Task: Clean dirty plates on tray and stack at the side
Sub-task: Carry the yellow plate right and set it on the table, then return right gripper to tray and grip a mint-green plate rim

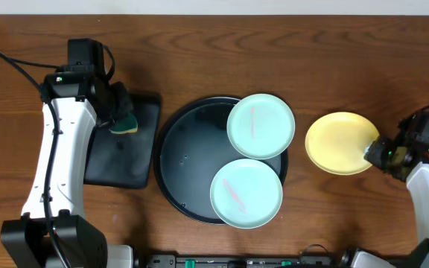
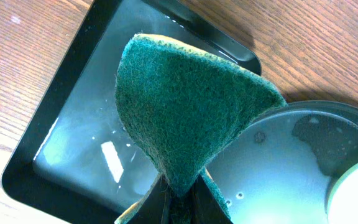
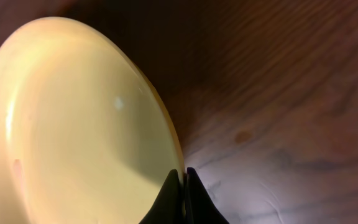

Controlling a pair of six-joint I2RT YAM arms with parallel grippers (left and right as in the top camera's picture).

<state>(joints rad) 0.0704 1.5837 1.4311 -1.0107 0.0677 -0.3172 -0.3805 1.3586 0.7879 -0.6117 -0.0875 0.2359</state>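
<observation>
While 1 tray (image 1: 173, 160) holds 2 mint plates (image 1: 261, 125) (image 1: 246, 193), left jaws clamp 1 sponge (image 2: 185, 112), right 1 yellow plate (image 1: 337, 141).

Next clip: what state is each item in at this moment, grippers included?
Left gripper: shut on the green sponge, above the rectangular tray.
Right gripper: shut on the rim of the yellow plate.
Yellow plate: off the round tray, to its right, no streaks visible.
Far mint plate: on the round tray, pink streak, dirty.
Near mint plate: on the round tray, pink streak, dirty.
</observation>
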